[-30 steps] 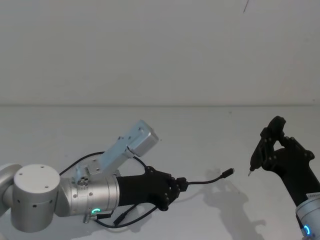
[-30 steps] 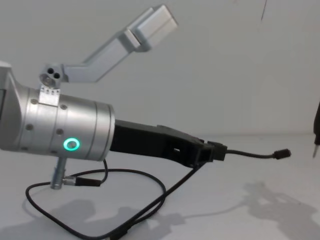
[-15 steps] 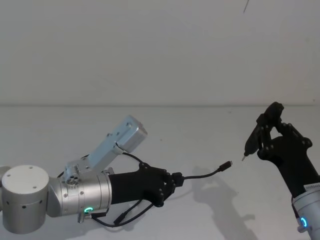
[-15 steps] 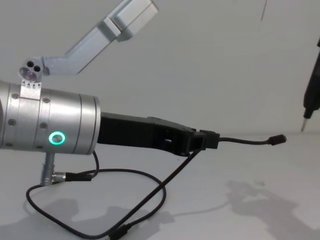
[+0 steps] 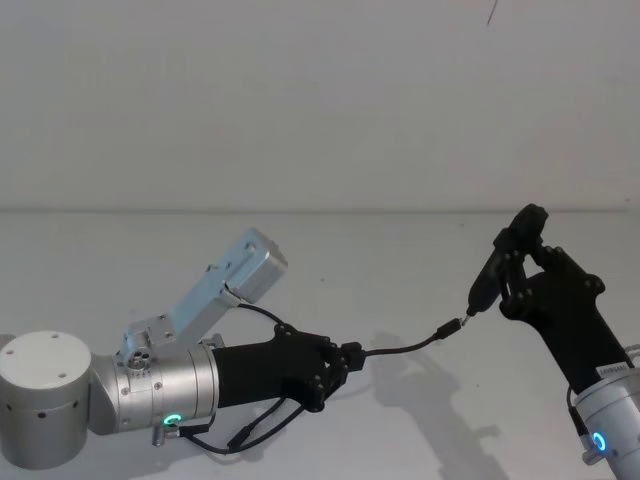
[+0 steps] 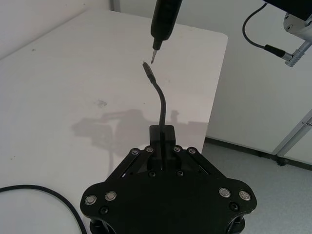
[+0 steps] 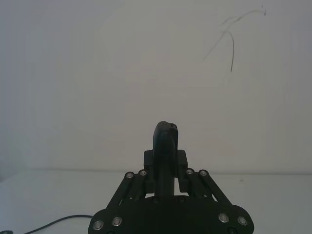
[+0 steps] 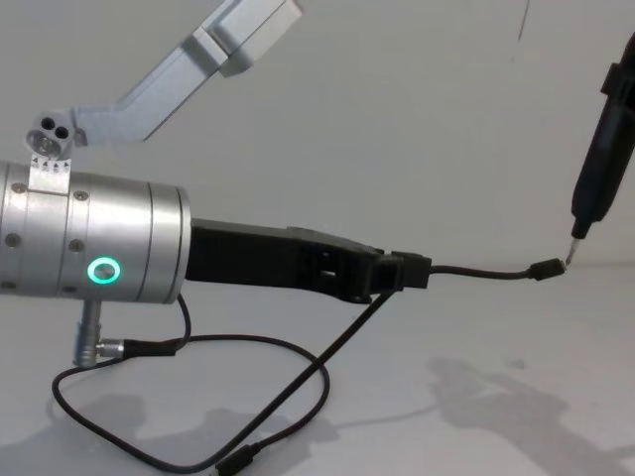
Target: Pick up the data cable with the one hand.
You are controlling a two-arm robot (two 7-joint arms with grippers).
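My left gripper (image 5: 345,360) (image 8: 402,273) (image 6: 161,141) is shut on the data cable (image 5: 405,347) (image 8: 476,272) (image 6: 161,105) and holds it above the white table. The cable's free end juts forward, ending in a small black plug (image 5: 452,326) (image 8: 546,269) (image 6: 147,69). My right gripper (image 5: 518,272) (image 7: 165,168) is shut on a slim black tool (image 5: 495,265) (image 8: 601,149) (image 6: 165,19) (image 7: 165,144). The tool's thin metal pin tip (image 8: 572,254) sits right at the plug, touching or nearly so. Behind my left gripper, the cable hangs down to the table.
Black cord loops (image 8: 298,392) lie on the white table (image 5: 330,255) under my left arm, beside a silver connector (image 8: 104,349). In the left wrist view the table's right edge (image 6: 217,87) drops to a grey floor. A plain white wall stands behind.
The right gripper has brought the tool leftward and up until its pin tip meets the plug. The left gripper has lifted the cable a little, still shut on it.
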